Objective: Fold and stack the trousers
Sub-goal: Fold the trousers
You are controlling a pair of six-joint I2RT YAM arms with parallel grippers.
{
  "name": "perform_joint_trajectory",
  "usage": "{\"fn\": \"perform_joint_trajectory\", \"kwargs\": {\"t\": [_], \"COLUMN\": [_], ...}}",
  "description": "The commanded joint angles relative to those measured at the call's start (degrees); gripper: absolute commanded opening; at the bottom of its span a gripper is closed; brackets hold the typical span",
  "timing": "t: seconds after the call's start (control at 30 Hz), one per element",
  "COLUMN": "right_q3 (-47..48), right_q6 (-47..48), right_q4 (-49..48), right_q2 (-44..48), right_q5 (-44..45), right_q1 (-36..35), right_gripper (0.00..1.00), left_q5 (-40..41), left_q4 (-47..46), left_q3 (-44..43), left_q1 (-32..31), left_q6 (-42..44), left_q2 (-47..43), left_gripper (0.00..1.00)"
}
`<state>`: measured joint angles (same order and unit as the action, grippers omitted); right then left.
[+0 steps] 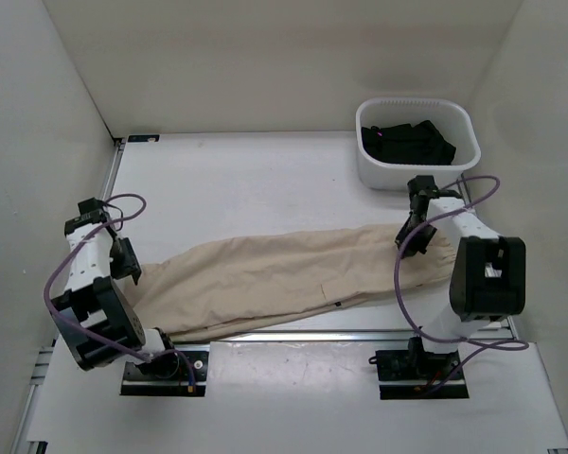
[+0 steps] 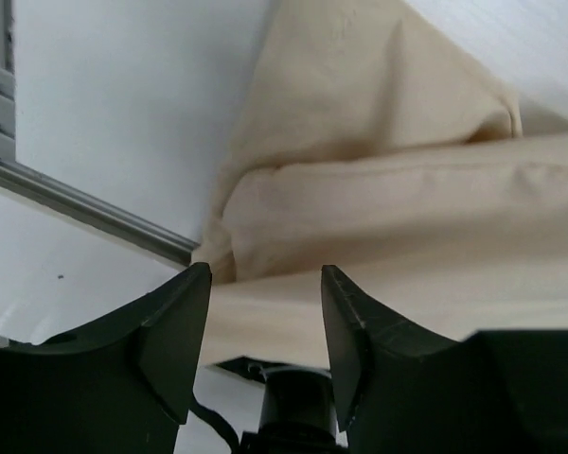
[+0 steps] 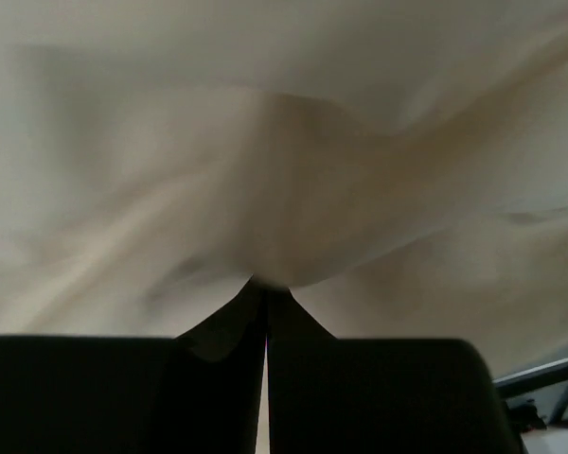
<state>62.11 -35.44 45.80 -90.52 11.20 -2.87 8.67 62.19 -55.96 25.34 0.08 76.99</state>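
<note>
**Item under inspection.** The trousers (image 1: 284,279) lie flat on the worktop (image 1: 246,184), stretched lengthwise from lower left to right, near the front edge. The cloth is beige and wrinkled. Its left end rests just beside the left arm and its right end lies under the right arm's wrist. The lower border runs along the aluminium rail (image 1: 341,333) at the front of the worktop.

**Left claw** (image 1: 129,267). It sits at the left end of the trousers. In the left wrist view the claw (image 2: 265,312) has its 2 fingers (image 2: 194,326) clearly apart. A folded edge of the trousers (image 2: 388,199) shows beyond the gap. No cloth is clamped between the fingers. Whether the tips touch the fabric cannot be told.

**Right claw** (image 1: 409,242). It sits at the right end of the trousers. In the right wrist view the claw (image 3: 265,295) is fully closed, its fingers (image 3: 218,331) meeting in 1 line. The trousers (image 3: 284,170) fill the view and pucker into a fold right at the tips, so the cloth appears pinched there.

**Other items.** A white basket (image 1: 459,123) stands at the far right corner, well apart from the trousers. It holds a black garment (image 1: 407,142).
</note>
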Motion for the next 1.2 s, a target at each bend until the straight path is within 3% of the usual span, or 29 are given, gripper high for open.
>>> {"fn": "perform_joint_trajectory", "kwargs": {"t": [0.0, 0.23, 0.47, 0.57, 0.6, 0.63, 0.97, 1.07, 1.17], "right_q3": [-4.2, -6.2, -5.5, -5.5, -6.0, -6.6, -9.0, -9.0, -8.4], "right_q6": [-1.9, -2.6, -3.1, -3.1, -3.1, -3.1, -2.6, -2.6, -2.1], "right_q4": [1.1, -3.4, -2.8, -2.8, -2.8, -2.8, -3.3, -4.0, -4.5], "right_q2": [-1.4, -2.5, -7.3, -6.7, -6.7, -6.0, -4.8, -5.4, -6.0], "right_q5": [-2.7, -2.8, -1.5, -1.0, -1.0, -0.5, 1.1, 1.1, 0.3], "right_q1": [3.4, 3.9, 3.9, 3.9, 3.9, 3.9, 3.9, 3.9, 3.9], "right_gripper": [0.0, 0.0, 0.0, 0.0, 0.0, 0.0, 0.0, 0.0, 0.02], "left_q5": [2.7, -2.8, -6.6, -6.0, -6.0, -5.4, 1.7, 1.7, 1.2], "left_q4": [-6.6, -9.5, -12.1, -12.1, -12.1, -12.1, -12.1, -12.1, -13.4], "left_q3": [0.1, 5.9, 3.9, 2.8, 2.1, 2.1, -2.1, -3.5, -5.6], "left_q1": [2.2, 4.0, 4.0, 4.0, 4.0, 4.0, 6.4, 6.9, 6.9], "left_q6": [-0.1, -0.1, -0.1, -0.1, -0.1, -0.1, -0.1, -0.1, -0.1], "left_q2": [1.0, 5.4, 13.8, 15.2, 15.2, 15.2, 8.8, 10.4, 13.5], "left_gripper": [0.6, 0.68, 0.66, 0.45, 0.34, 0.14, 0.14, 0.24, 0.28]}}
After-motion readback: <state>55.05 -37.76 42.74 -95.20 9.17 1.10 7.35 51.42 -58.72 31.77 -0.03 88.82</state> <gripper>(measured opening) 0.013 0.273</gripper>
